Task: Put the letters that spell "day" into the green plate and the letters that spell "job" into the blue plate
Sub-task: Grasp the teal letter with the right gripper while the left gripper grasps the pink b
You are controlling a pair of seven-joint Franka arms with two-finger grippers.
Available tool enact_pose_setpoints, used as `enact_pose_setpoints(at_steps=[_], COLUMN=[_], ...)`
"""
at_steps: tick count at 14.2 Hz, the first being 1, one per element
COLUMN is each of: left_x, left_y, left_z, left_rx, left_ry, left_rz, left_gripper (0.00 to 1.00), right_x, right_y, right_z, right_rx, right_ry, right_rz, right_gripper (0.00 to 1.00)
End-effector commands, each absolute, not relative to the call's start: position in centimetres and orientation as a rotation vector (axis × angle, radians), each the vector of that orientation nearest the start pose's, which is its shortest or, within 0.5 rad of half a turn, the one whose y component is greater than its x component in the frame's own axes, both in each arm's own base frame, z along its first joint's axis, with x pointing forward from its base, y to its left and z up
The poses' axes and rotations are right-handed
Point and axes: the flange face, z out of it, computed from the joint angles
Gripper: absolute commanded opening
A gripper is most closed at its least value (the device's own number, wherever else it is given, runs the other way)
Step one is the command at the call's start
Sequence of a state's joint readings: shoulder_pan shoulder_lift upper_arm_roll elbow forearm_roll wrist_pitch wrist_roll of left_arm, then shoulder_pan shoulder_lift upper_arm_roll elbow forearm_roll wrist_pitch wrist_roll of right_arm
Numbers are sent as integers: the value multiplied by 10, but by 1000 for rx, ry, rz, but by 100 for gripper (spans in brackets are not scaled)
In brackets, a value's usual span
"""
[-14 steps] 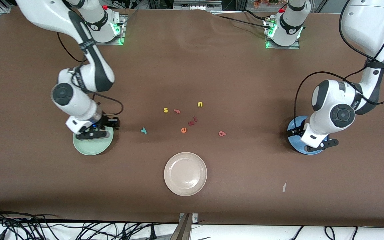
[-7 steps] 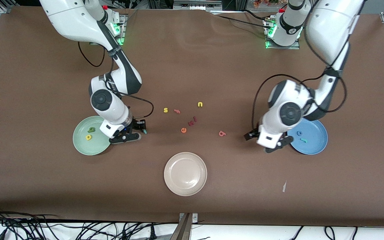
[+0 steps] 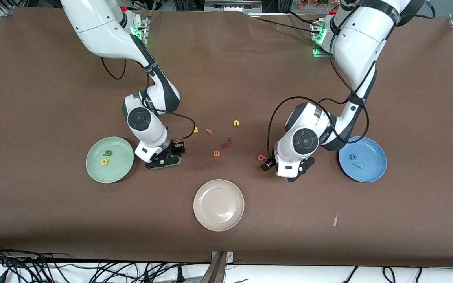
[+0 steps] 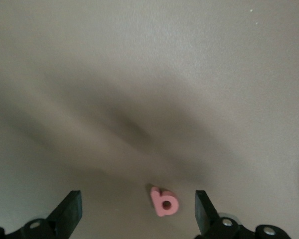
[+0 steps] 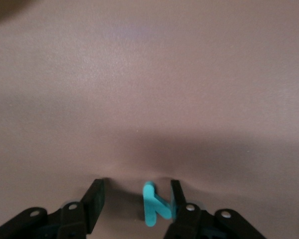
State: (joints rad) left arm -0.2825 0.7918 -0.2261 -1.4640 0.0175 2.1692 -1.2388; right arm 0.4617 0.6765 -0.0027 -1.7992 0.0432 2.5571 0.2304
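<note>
Front view: the green plate [image 3: 109, 173] holds the olive d [image 3: 108, 153] and yellow a [image 3: 104, 161]; the blue plate [image 3: 362, 173] holds the blue o [image 3: 353, 157] and teal j [image 3: 358, 165]. The two outstanding letters lie on the brown table [image 3: 53, 98]. The right gripper [image 5: 135, 201] is low over the teal y [image 5: 153, 205], between the green plate and the letter cluster; its jaws stand partly open, one finger touching or nearly touching the letter, not yet clamped. The left gripper [image 4: 137, 213] hovers over the salmon b [image 4: 164, 201], jaws fully open, the letter below the fingers and apart from both. Both letters appear to be small, light, flat and stiff, probably foam or plastic. Such pieces slide or tip easily if one finger arrives first. Centre the jaws and close across the narrow width: on the b, across the stem and bowl; on the y, across the diagonal strokes. Light force should suffice.
</note>
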Motion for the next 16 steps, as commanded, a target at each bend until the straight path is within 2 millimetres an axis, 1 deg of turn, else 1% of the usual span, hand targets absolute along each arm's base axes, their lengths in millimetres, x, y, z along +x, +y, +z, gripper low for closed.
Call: enact_pose_setpoints(at_steps=[1,4,5,7,8,10,11,13,14,16], left_x=[640,632,632,632,628,627,626,620,619,616], left_y=[-345,-360,-361,-364,-366,-365,-364,-362,-362,-362], left_z=[204,197,192,191,187,184,183,175,174,172], left_rx=[-2921,-2885,-2880,-2907,-2903,-2898,-2900,-2891,-2889,-2880], left_ry=[-1375,-1438,-1456,-1486,-1479,-1474,-1463,-1421,-1407,-1406], left_rz=[225,230,219,169,174,175,175,175,173,181], left_gripper=[100,98,97,94,91,84,82,82,81,79], right_x=[589,585,583,576,573,567,566,566,567,575], right_y=[287,285,284,280,278,275,275,274,272,265], right_z=[170,166,163,155,151,145,144,145,146,158], right_rx=[-3083,-3081,-3082,-3082,-3081,-3082,-3082,-3081,-3082,-3085], right_ry=[-280,-281,-278,-277,-276,-280,-287,-301,-311,-315], right_rz=[-102,-113,-111,-114,-123,-124,-122,-123,-124,-147], right_gripper=[61,61,58,44,38,25,21,13,7,7])
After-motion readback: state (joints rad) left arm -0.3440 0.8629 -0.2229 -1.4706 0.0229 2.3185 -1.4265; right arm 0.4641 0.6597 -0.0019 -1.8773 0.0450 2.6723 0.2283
